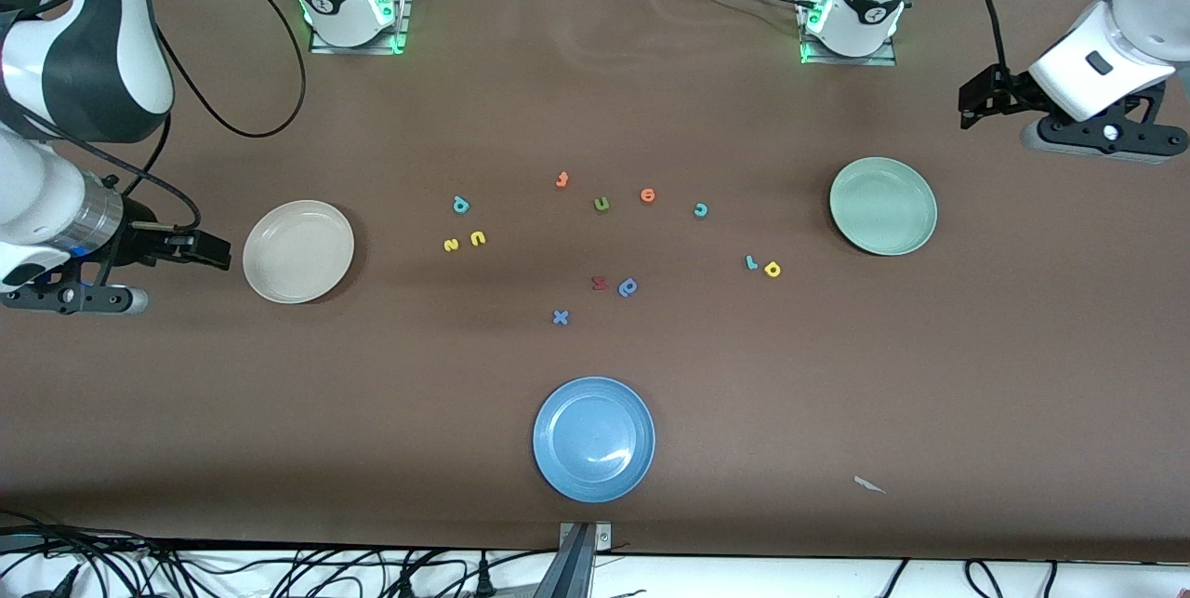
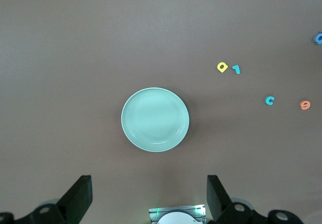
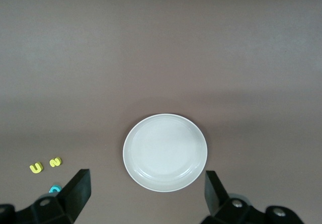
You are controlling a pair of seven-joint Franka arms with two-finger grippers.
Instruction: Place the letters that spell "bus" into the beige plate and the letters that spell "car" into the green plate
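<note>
Both claws are held wide and empty, the left claw (image 2: pixel 148 199) above the bench (image 1: pixel 595 114) by the green plate (image 1: pixel 883 205), the right claw (image 3: pixel 146 196) by the beige plate (image 1: pixel 297 251), while all 6 task letters are left lying between the 2 plates.

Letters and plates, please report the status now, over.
Left gripper open, up near green plate. Right gripper open, up near beige plate. Both plates empty, letters all on table between them. Nothing blocking.
</note>
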